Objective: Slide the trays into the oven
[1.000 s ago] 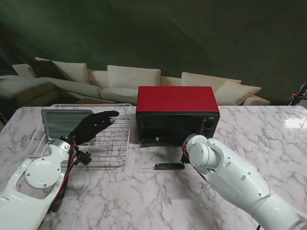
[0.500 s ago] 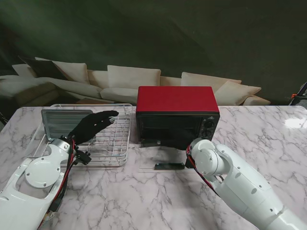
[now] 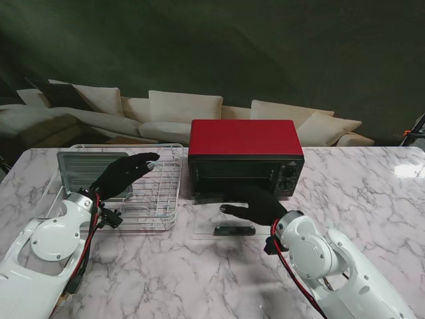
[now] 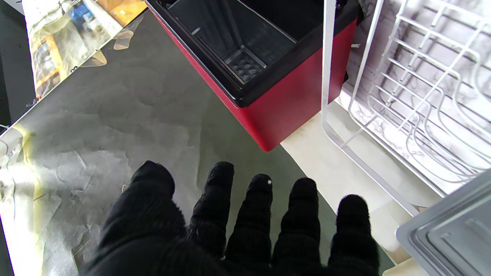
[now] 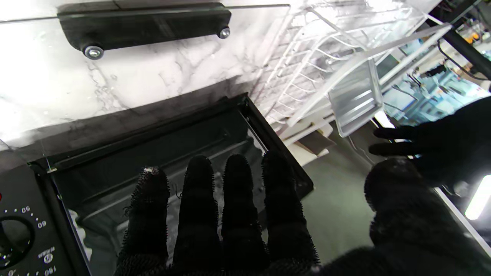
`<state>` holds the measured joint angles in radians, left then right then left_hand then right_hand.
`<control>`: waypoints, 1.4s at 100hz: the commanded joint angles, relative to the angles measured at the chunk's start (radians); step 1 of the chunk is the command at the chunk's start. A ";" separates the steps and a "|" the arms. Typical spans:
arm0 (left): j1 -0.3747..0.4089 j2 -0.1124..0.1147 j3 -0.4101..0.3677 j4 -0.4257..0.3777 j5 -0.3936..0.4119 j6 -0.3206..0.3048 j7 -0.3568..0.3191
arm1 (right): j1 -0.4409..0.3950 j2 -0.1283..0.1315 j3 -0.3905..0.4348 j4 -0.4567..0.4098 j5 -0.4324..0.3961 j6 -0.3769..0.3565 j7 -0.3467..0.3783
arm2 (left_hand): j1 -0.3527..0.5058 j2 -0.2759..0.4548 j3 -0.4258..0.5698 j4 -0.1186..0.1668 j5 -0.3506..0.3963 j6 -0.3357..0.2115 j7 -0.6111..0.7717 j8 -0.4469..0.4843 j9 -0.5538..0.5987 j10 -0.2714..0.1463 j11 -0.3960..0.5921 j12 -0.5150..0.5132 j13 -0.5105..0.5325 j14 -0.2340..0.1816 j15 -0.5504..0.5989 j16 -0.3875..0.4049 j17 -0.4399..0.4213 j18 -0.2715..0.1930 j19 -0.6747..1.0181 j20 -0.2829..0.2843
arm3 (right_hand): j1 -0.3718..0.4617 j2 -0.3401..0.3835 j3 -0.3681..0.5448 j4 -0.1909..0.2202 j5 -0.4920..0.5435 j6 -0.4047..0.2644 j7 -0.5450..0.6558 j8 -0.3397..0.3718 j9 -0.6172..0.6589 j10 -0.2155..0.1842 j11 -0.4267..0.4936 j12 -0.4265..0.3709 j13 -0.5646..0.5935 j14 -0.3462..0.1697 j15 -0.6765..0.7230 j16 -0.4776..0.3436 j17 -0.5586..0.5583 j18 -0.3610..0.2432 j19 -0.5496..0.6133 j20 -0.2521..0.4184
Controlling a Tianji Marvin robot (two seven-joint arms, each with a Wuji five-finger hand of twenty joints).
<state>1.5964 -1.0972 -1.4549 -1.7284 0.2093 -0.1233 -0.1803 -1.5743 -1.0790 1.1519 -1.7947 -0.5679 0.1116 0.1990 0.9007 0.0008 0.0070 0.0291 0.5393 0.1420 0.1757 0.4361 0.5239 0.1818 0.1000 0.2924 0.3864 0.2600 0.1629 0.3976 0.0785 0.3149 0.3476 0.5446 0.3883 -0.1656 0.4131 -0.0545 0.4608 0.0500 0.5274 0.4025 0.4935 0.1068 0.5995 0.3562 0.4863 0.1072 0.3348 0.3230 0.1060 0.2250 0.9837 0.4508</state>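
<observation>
Marble bench (image 3: pixel 372 193). Oven (image 3: pixel 245 158) door is down, ahead of the empty, spread right hand (image 3: pixel 257 205). Tray (image 3: pixel 85 169) is unloaded in rack (image 3: pixel 156 212), beside the empty, spread left hand (image 3: pixel 126 174). Loading is judged outstanding.

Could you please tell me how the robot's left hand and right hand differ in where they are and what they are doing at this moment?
The left hand hovers over the wire rack, near the metal tray; the right hand is in front of the red oven, over its lowered glass door. The left hand reaches right, towards the oven; the right hand reaches left. Both are black-gloved, open and hold nothing.
</observation>
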 commanded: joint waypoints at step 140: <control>-0.195 0.029 -0.104 0.159 0.190 0.058 -0.089 | -0.276 -0.089 0.212 -0.127 0.163 -0.206 -0.424 | 0.012 0.022 -0.034 -0.027 -0.007 -0.003 -0.011 0.006 -0.025 -0.029 -0.016 0.003 -0.016 -0.053 -0.013 0.000 0.002 -0.020 -0.039 0.008 | 0.018 -0.013 0.041 0.011 0.126 -0.043 -0.052 0.004 0.089 0.025 -0.121 -0.046 0.062 0.018 -0.129 -0.032 -0.011 0.081 -0.096 -0.057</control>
<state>1.4185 -1.0753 -1.5536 -1.5843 0.4012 -0.0779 -0.2531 -1.8427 -1.1646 1.3601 -1.9284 -0.4009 -0.0957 -0.2176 0.9009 0.0008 0.0070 0.0291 0.5393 0.1445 0.1757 0.4362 0.5219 0.1706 0.0883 0.2924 0.3864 0.2379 0.1629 0.3976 0.0814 0.3150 0.3348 0.5449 0.4069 -0.1662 0.4353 -0.0545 0.5681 0.0394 0.4936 0.4026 0.5717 0.1274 0.4840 0.3127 0.5472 0.1274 0.2351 0.2941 0.0999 0.3004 0.8903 0.3903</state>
